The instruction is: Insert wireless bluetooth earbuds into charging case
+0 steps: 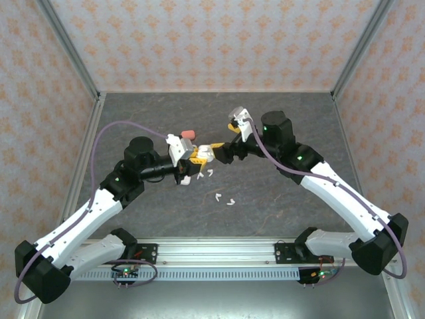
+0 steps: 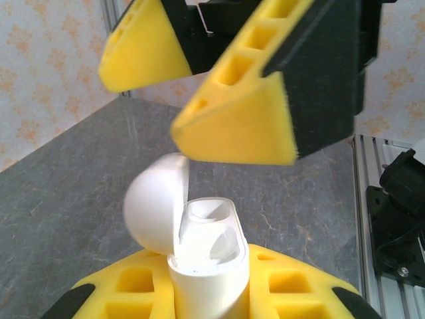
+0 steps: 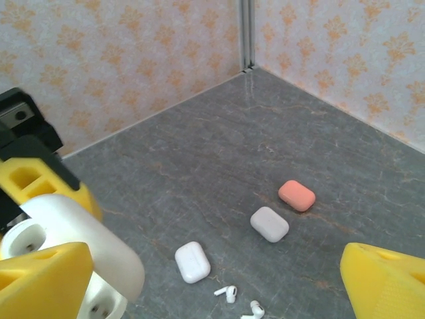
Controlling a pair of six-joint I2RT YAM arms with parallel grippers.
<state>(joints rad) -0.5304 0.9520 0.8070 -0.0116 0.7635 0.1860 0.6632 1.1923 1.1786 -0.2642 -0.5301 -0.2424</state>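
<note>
An open white charging case [image 2: 211, 266] stands upright, with my left gripper [image 2: 212, 296] shut on its body. Its rounded lid [image 2: 154, 203] is swung back to the left, and both sockets look empty. My right gripper [image 2: 189, 86] hovers open just above the case, its yellow fingers [image 2: 239, 126] spread apart. In the right wrist view the lid [image 3: 80, 242] sits right by my right gripper's [image 3: 218, 266] left finger; I cannot tell if they touch. In the top view the two grippers [image 1: 194, 161] [image 1: 222, 151] meet at mid-table around the case [image 1: 204, 155]. Two white earbuds [image 3: 227, 292] [image 3: 255, 309] lie on the table.
Three closed cases lie on the grey table: a white one [image 3: 192, 261], a pale grey one [image 3: 269, 223] and a salmon-pink one [image 3: 296, 195]. More white earbuds [image 1: 218, 196] [image 1: 230, 201] lie in front of the grippers. Patterned walls enclose the table on three sides.
</note>
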